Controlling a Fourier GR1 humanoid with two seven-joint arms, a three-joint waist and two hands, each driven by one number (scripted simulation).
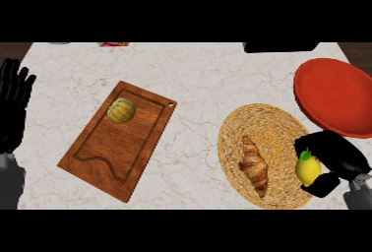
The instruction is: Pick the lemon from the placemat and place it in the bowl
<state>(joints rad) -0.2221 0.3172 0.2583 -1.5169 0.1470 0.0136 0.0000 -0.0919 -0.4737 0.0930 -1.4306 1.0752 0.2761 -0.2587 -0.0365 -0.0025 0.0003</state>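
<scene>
1. Head view: white marble counter (210, 74) lies bare between brown wooden cutting board (120, 147) and round woven straw placemat (262, 123); red round bowl (334, 96) at right edge.
2. Black right hand (341, 157) curls round yellow lemon (308, 169) at the placemat's right rim, near the bowl.
3. Black left hand (15, 98) rests open at left edge.

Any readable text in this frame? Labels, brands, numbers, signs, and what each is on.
None can be read.
Red and yellow item at the far edge of the counter: may carry print, but it is cut off and too small to read.
Cutting board, placemat, bowl, lemon, croissant: no markings show.
</scene>
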